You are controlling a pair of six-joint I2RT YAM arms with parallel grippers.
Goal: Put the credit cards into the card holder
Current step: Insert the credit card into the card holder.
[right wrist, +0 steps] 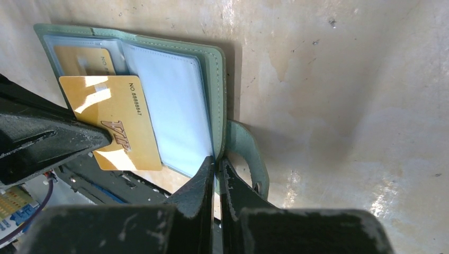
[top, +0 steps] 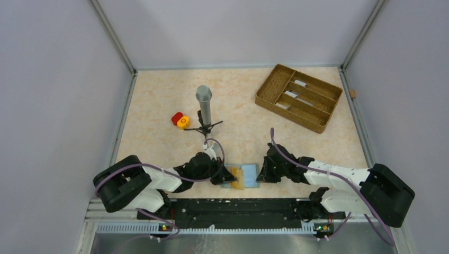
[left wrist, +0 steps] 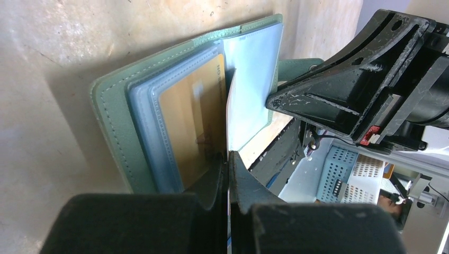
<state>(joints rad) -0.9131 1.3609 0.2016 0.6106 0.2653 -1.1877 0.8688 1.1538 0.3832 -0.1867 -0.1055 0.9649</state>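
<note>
At the near edge of the bench [top: 159, 106], between the two arms, the card holder [top: 250, 175] lies open with its grey-green cover down and its clear sleeves facing up. The left fingers [left wrist: 221, 172] are closed narrow on a gold card [right wrist: 119, 124] printed with "VIP" and a number. From the left wrist this card shows only edge-on, a thin pale line running from the fingertips to the fold between the two panels. From the right wrist its face shows, and it lies across the seam, partly over the light blue right panel, with one end sticking out past the holder's near edge. Whether it has entered a sleeve cannot be told.

A second gold card [right wrist: 84, 61] sits inside a clear sleeve on the holder's left panel.

The right fingers [right wrist: 209, 174] are pinched together on the outer edge of the holder's right panel, just beside the small closing tab [right wrist: 249, 153], which curls out onto the bench.

Well apart, at the far right, a brown compartmented tray [top: 298, 98] sits at an angle. Pale flat pieces lie in its slots, too small to identify. Near the bench's middle a grey cylinder [top: 204, 100] stands on a black stand, and a red and yellow pair of round pieces [top: 180, 120] lies just to its left.
</note>
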